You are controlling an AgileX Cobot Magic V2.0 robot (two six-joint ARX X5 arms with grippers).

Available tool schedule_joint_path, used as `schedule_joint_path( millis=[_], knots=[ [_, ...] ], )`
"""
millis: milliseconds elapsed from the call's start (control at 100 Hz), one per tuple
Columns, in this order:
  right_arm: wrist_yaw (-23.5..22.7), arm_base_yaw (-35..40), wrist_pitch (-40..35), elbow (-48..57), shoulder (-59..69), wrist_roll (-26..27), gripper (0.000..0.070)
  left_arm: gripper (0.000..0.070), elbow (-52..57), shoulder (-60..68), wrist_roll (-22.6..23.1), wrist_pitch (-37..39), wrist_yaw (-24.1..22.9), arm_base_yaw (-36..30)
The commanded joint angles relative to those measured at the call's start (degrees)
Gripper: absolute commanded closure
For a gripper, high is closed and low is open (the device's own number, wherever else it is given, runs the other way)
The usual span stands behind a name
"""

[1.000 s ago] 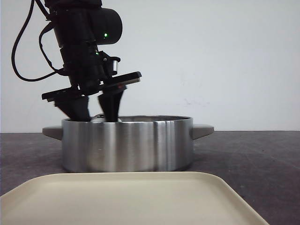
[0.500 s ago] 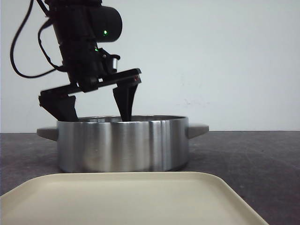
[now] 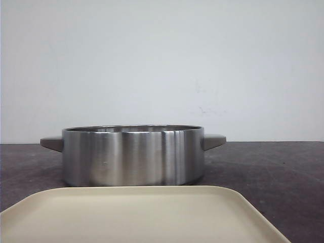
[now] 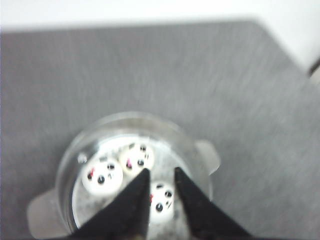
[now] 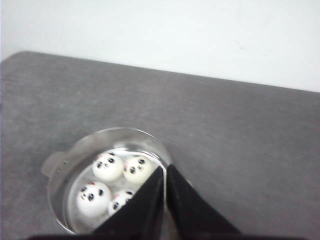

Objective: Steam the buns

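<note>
The steel pot (image 3: 134,155) stands on the dark table (image 3: 273,167) with open air above its rim in the front view, so the way down into it is free from twelve o'clock. Its side handles (image 3: 213,141) jut out at three and nine o'clock, and the cream tray (image 3: 136,215) lies just before it at six o'clock. Inside, four panda buns (image 5: 108,166) crowd the floor, leaving little bare room between them.
</note>
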Motion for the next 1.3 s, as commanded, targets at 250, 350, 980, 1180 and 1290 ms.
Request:
schedule_joint_path(
  millis=[250, 350, 980, 1180, 1290],
  knots=[
    [-7.96, 2.12, 33.55, -16.63, 0.66, -10.47, 0.0693, 0.07, -7.15, -19.21, -0.22, -1.62, -6.34, -2.27],
    [-8.37, 2.12, 35.71, -18.05, 1.11, -9.9, 0.0693, 0.07, -9.07, -23.5, -0.2, -5.27, -6.49, -2.25],
    [-8.31, 2.1, 37.11, -18.05, 1.07, -9.84, 0.0693, 0.07, -9.18, -26.62, -0.22, -16.15, -6.58, -2.27],
    [-8.31, 2.1, 37.11, -18.05, 1.07, -9.84, 0.0693, 0.07, -9.18, -26.62, -0.22, -16.15, -6.58, -2.27],
    [-8.33, 2.16, 36.72, -18.05, 0.85, -9.84, 0.0693, 0.07, -9.18, -26.62, -0.2, -16.15, -6.58, -2.27]
  ],
)
